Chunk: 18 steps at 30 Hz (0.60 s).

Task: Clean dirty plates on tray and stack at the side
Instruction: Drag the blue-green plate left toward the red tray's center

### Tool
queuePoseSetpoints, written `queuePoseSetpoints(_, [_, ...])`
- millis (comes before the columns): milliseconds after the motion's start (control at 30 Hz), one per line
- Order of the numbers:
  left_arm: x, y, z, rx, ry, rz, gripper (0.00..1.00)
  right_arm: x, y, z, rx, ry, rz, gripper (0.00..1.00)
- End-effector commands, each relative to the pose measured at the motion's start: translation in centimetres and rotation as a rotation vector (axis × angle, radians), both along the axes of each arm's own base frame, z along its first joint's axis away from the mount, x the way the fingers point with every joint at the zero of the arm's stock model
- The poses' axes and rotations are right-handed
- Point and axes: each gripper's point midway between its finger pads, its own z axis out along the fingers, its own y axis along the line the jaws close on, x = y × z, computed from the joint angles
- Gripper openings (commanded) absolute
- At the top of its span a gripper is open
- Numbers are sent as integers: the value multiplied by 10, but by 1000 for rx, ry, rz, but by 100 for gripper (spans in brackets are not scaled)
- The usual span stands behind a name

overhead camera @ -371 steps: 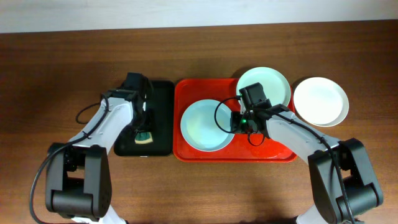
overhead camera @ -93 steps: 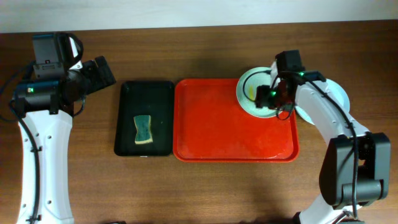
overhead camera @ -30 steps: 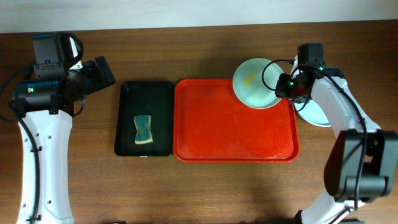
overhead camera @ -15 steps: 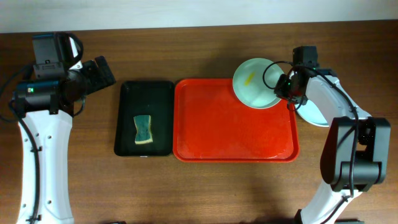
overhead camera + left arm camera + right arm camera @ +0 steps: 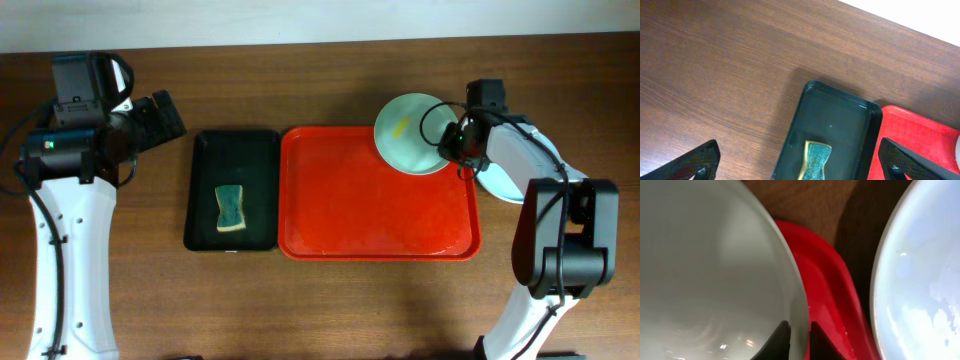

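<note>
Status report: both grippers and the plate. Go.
Left gripper open, parked far left. Right gripper shut on mint plate rim. Plate unwiped, yellow smear showing, overhanging far corner of red tray. Nothing in the way; sponge in black tray.

The left arm [image 5: 60, 230] rises along the 9 o'clock side of the table. Its wrist is bent so that the left gripper [image 5: 165, 117] points toward 3 o'clock, held above the surface with jaws spread wide. The right arm [image 5: 530, 170] reaches to 1 o'clock, with the right gripper [image 5: 460, 145] turned toward 9 o'clock and its fingers [image 5: 782, 336] pinched on the rim of a plate [image 5: 405, 135].
</note>
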Motion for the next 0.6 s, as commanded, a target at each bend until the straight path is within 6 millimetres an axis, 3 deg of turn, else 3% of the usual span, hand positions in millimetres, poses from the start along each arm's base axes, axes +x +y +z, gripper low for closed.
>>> queuePoseSetpoints(0, [1,0,-1,-11,0,7,99,-6,5,-8,15,20,4,4])
queuePoseSetpoints(167, [1,0,-1,-11,0,7,99,2,48,24,215,-65,192,4])
queuePoseSetpoints(267, [1,0,-1,-11,0,7,99,-15,60,40,272,-38,231,4])
queuePoseSetpoints(433, [1,0,-1,-11,0,7,99,-53,72,36,290,104,293,4])
queuePoseSetpoints(567, [1,0,-1,-11,0,7,99,-71,94,32,281,165,381,4])
